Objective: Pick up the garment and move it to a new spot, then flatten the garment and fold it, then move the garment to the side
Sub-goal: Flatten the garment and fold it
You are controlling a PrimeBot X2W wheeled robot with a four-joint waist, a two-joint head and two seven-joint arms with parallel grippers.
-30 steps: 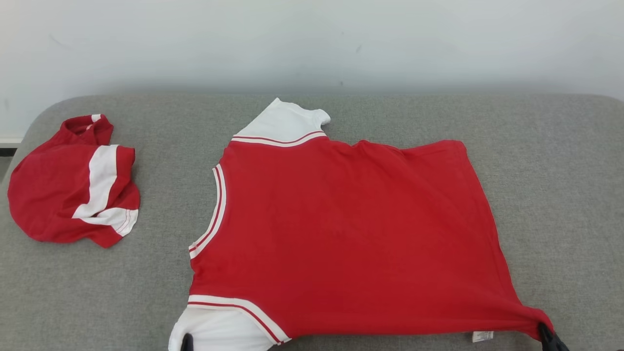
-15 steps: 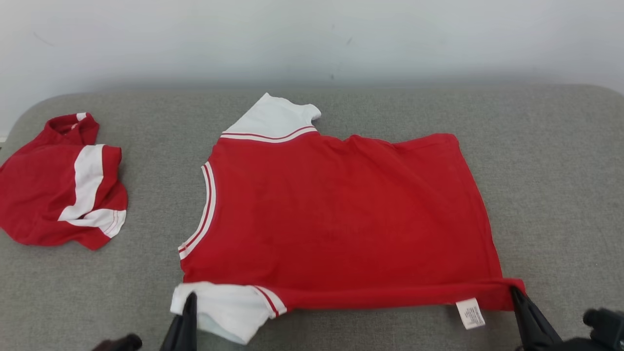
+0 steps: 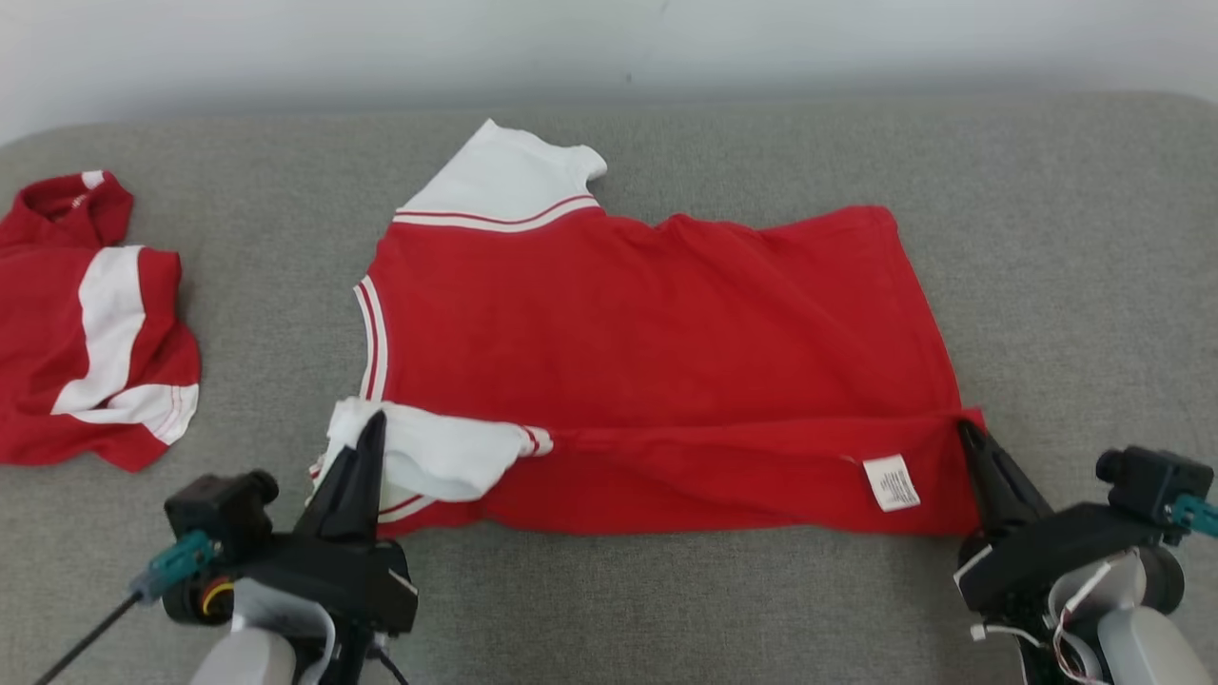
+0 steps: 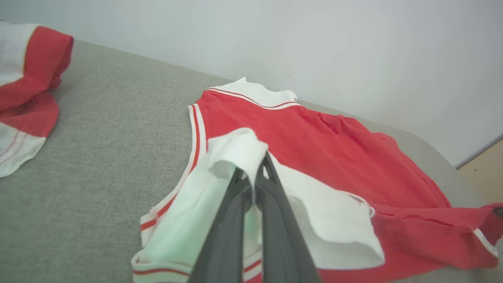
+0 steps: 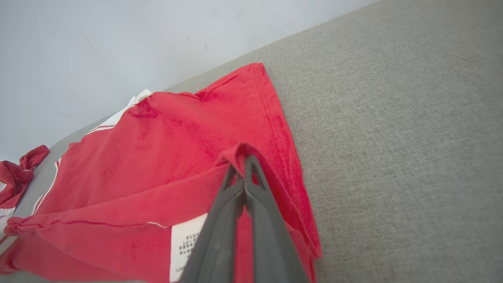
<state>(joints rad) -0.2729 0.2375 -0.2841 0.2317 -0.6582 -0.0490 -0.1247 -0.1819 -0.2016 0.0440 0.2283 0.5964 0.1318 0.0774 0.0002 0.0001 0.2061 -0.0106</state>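
Fingers point(image 4: 232, 220) of the left gripper point(image 3: 373, 420) are shut tight on the white sleeve point(image 3: 447, 457) of the garment point(image 3: 666, 314). The sleeve is held up off the grey cushion point(image 3: 666, 609) and is turned back over the red part. The gripper is pointed away from the robot and tipped a little to the right. Its dark wrist and pale forearm are seen at the lower left of the head view.

The right gripper point(image 3: 963, 430) is shut on the near right corner of the garment. It is pointed away and tipped to the left, and its wrist is seen at the lower right. Both grippers are held low over the cushion.

Between the two grippers, the near edge of the garment is lifted and turned over, so the inside is shown. The rest is spread flat in the middle of the cushion.

Two grippers are counted. Two red and white garments are counted: the held one, and a bunched one point(image 3: 86, 323) well apart on the left. Two white sleeves are seen on the held garment, and one white label point(image 3: 892, 482) near the right gripper.
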